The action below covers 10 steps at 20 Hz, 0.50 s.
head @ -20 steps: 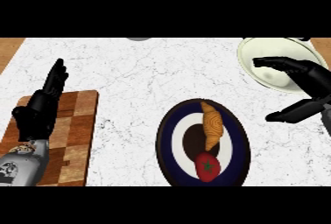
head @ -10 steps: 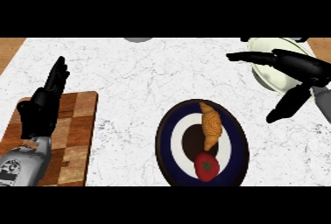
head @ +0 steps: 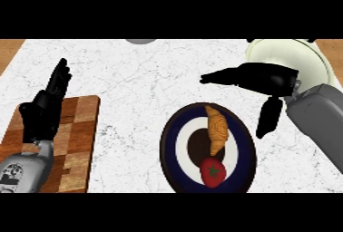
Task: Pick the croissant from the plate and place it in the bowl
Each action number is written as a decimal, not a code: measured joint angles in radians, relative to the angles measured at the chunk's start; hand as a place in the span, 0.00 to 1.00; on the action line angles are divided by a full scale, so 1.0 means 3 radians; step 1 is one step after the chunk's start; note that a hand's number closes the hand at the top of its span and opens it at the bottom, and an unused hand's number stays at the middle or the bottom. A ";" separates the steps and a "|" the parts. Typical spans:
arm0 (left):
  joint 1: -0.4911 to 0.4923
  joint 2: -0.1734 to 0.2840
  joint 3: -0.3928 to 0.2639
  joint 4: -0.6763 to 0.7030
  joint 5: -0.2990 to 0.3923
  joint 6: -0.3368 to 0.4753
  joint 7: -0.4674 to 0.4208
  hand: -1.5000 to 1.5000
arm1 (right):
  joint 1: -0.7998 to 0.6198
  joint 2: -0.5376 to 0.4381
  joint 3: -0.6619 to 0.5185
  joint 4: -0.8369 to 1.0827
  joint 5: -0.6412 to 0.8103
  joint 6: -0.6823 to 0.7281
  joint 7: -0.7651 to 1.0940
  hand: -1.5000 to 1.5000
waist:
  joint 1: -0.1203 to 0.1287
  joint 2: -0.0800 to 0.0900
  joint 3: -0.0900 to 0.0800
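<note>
R hand [head: 264,78] far right, palm down, fingers straight pointing left, thumb hanging toward near side; grey forearm runs in from near-right edge. L hand [head: 43,111] at left, open, fingers straight pointing far, resting; its forearm enters at near-left corner.

Both forearms are looking chunky, the right plain grey, the left silver with dark markings, each one ending in a matte black hand; left hand [head: 41,115] and right hand [head: 262,78] are showing slim, glossy-edged black fingers.
</note>
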 measured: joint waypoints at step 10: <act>0.0115 -0.0074 0.0011 -0.0119 -0.0103 -0.0040 0.0012 0.50 | 0.0024 0.0325 0.0297 0.0054 0.0632 0.0270 0.0310 0.00 | 0.0009 0.0004 0.0002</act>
